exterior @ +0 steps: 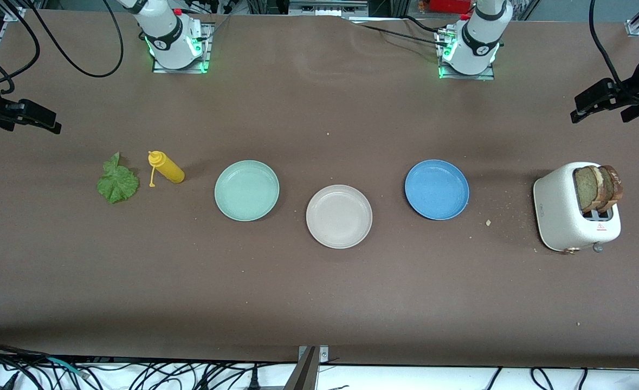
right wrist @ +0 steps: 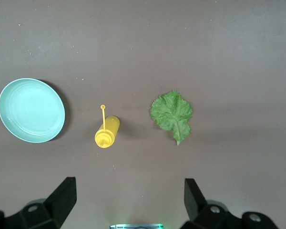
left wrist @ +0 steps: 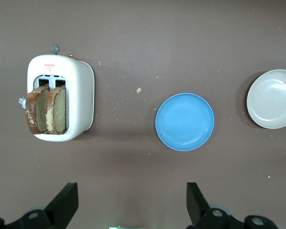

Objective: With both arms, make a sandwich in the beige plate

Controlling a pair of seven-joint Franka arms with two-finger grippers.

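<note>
Light: bright, even, from overhead.
Shadows: soft, short beside the toaster [exterior: 568, 208] and plates (darkest by the yellow bottle [exterior: 166, 167]).
Focus: sharp, no glare.

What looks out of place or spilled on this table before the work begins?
Two small things: the yellow bottle stands upright with its cap off, beside the lettuce leaf, and crumbs are scattered near the toaster. The plates look clean and undamaged.

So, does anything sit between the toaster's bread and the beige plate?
Yes. The blue plate lies on the table between the toaster holding the bread slices and the beige plate; lifted bread could probably pass over it.
</note>
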